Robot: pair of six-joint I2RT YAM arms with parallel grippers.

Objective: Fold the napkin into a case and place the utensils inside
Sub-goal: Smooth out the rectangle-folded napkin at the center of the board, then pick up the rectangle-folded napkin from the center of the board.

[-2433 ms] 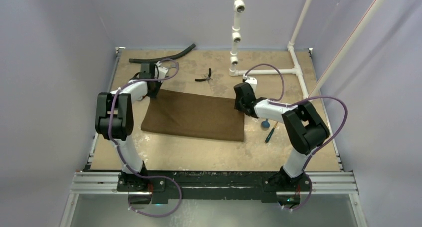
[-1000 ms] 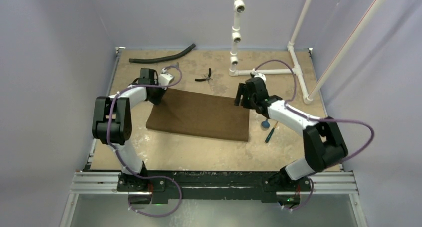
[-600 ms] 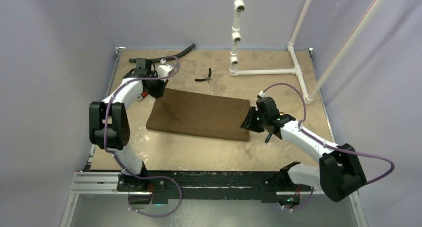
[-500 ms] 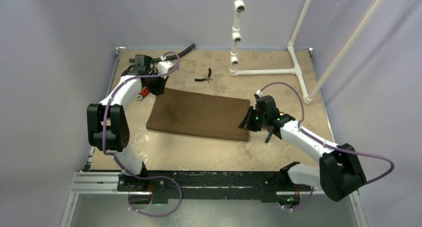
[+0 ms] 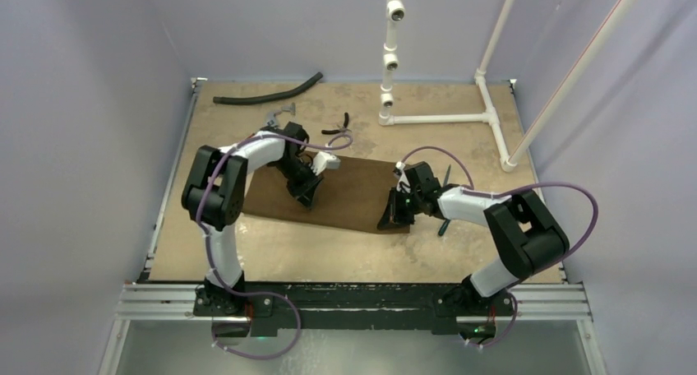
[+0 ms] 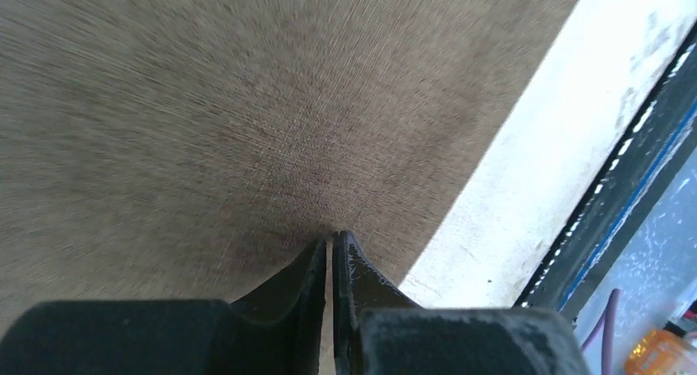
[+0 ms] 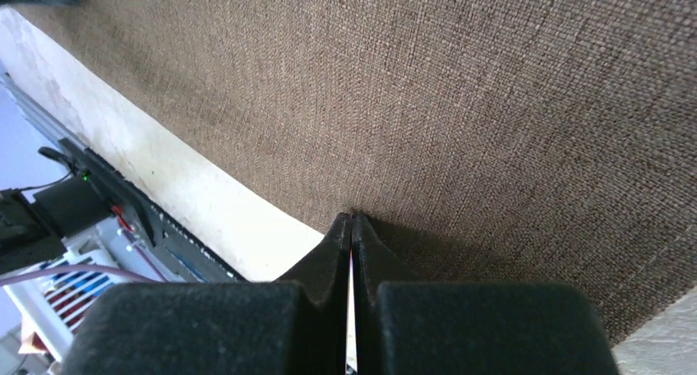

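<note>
Left arm (image 5: 215,186) and right arm (image 5: 518,227) are both white tubes with chunky black joint blocks, and each has a purple cable (image 5: 561,185) looping off it. Black bases (image 5: 234,303) too. Fingers (image 6: 308,270) are matte black wedges tapering to pretty thin tips.

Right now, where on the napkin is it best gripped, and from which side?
Probably take the napkin by its near long edge, close to both corners, coming down from the arms' side. It lies flat on the table, so only an edge gives a lip to pinch.
</note>
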